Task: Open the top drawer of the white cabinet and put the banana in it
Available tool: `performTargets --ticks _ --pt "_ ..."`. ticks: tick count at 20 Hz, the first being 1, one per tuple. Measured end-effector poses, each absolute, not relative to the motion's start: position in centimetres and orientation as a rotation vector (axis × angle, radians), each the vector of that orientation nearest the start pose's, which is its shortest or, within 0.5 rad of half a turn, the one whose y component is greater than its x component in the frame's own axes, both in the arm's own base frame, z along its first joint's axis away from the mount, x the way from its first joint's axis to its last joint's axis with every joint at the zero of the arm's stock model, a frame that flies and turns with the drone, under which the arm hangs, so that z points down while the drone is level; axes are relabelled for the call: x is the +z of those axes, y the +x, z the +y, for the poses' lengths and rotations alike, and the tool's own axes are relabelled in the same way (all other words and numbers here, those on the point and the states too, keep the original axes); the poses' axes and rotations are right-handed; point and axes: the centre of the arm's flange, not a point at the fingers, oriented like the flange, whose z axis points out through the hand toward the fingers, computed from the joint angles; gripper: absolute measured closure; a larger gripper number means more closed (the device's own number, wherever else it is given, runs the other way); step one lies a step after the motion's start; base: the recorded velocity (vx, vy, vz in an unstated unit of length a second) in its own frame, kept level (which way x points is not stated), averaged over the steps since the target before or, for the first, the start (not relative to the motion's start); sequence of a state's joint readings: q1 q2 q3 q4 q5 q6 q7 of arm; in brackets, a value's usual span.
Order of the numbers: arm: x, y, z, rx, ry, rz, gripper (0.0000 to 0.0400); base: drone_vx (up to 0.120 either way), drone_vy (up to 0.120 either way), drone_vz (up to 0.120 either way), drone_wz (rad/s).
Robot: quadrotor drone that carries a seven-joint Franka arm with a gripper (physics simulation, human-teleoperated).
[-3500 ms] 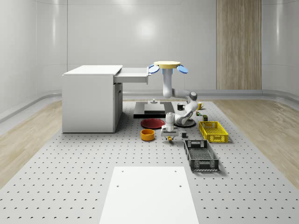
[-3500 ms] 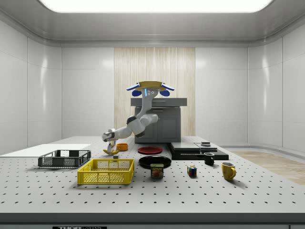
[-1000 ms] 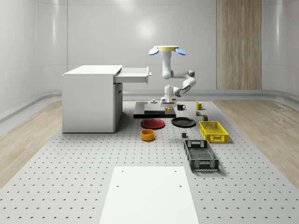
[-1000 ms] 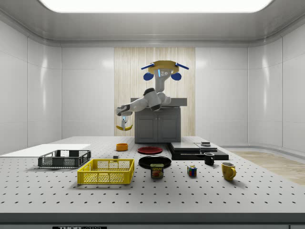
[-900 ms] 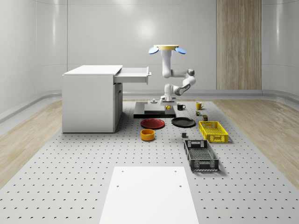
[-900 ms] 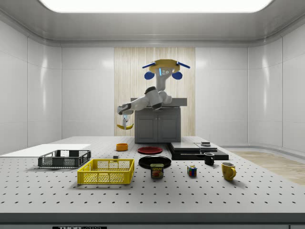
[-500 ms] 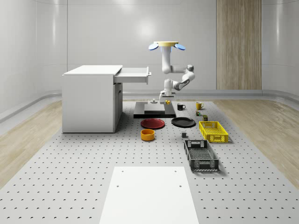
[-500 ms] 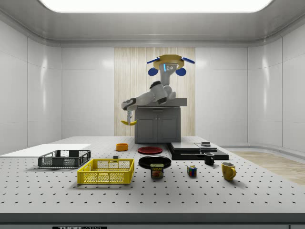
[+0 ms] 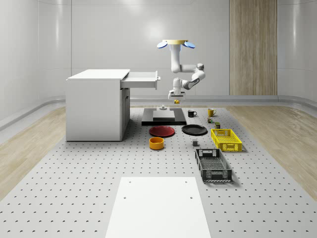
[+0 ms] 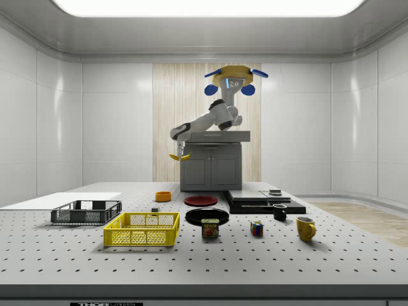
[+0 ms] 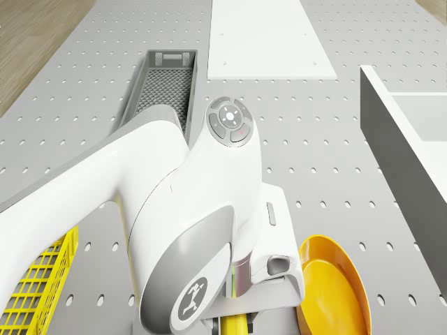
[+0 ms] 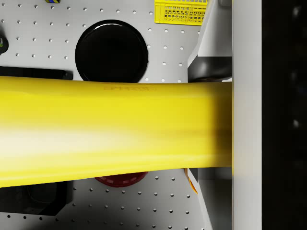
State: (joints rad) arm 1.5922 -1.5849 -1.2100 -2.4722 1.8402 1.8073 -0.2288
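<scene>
The drone [image 9: 176,44] hovers high over the table, to the whole-scene view's right of the white cabinet [image 9: 96,106]. Its arm bends down to the gripper [image 9: 176,99], which is shut on the yellow banana [image 9: 177,101]. The banana [image 10: 176,156] hangs in the air a little below the height of the top drawer [image 9: 141,79], apart from it. That drawer stands pulled out toward the drone. In the wrist view the banana [image 12: 115,129] lies crosswise against one finger [image 12: 247,115]. The drawer's wall [image 11: 401,150] shows in the drone view.
Below the gripper lie a black slab [image 9: 163,117], a red plate [image 9: 162,131], a black plate [image 9: 194,130] and an orange bowl [image 9: 156,143]. A yellow crate [image 9: 226,139] and a grey crate [image 9: 213,165] sit further right. A white panel [image 9: 157,206] lies near the front.
The drone has climbed and drifted toward the back of the table. The gripper carried the banana up from table level beside the orange bowl to just below drawer height.
</scene>
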Motion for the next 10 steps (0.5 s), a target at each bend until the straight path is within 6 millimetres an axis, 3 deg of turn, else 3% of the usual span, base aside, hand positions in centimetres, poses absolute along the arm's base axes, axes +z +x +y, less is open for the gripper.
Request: performTargets --ticks 10 --pt "57.48 41.26 1.23 0.722 -0.01 -0.002 0.0208 -0.12 0.0 0.12 0.0"
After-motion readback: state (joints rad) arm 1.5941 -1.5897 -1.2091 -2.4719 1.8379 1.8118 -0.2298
